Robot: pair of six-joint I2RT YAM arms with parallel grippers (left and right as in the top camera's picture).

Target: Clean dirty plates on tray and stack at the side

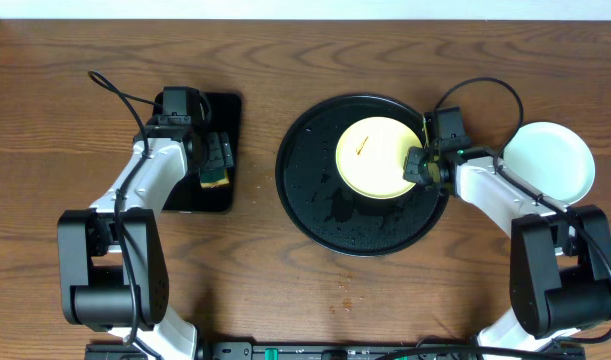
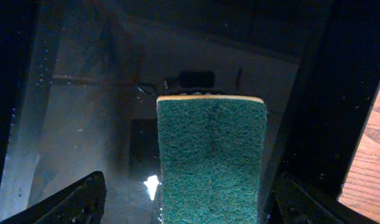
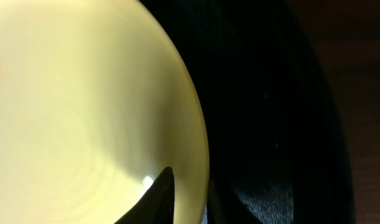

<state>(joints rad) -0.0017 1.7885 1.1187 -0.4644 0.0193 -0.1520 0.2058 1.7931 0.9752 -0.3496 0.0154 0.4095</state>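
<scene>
On the overhead view, my left gripper (image 1: 217, 160) hangs over the small rectangular tray (image 1: 185, 195) with the sponge (image 1: 215, 178) directly beneath it, which is where I want it, since the sponge is the scrubbing tool. My right gripper (image 1: 417, 168) sits at the near edge of the pale yellow plate (image 1: 370, 160). That plate lies inside the round black tray (image 1: 297, 200), and a small brown smear (image 1: 362, 147) sits across it, on the far side from the fingers. Behind that gripper, well apart on the bare table, lies a pale mint-white plate (image 1: 550, 160); I cannot tell whether a second one lies under it, but I take this as the stacking spot. On the left wrist view, the jaws are spread wide. One finger (image 2: 78, 202) stands to each side of the sponge, which lies green side up between them with clear gaps on both sides, so nothing is gripped. The tray surface ahead looks wet. On the right wrist view, the jaws are pressed in on the yellow plate's rim, one finger on the inner face and the other outside the edge over the black tray. I judge this pinch is meant to steady the plate for wiping.
</scene>
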